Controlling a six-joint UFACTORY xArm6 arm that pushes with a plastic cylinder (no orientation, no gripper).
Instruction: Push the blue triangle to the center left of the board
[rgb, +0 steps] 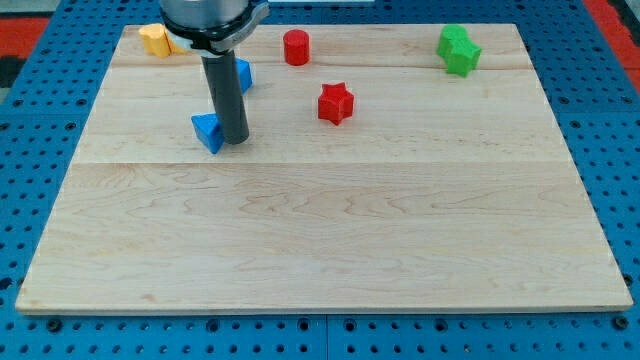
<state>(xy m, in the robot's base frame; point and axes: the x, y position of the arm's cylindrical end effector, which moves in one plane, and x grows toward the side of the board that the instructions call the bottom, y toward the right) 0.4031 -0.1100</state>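
Observation:
The blue triangle (207, 131) lies on the wooden board (320, 220) at the upper left. My tip (234, 141) rests on the board right against the triangle's right side. The rod rises straight up from it and hides part of a second blue block (243, 73) behind it, whose shape I cannot make out.
A yellow block (154, 39) sits at the board's top left corner. A red cylinder (296, 47) stands at top centre and a red star (336, 103) below and to its right. Two green blocks (458, 49) sit together at the top right.

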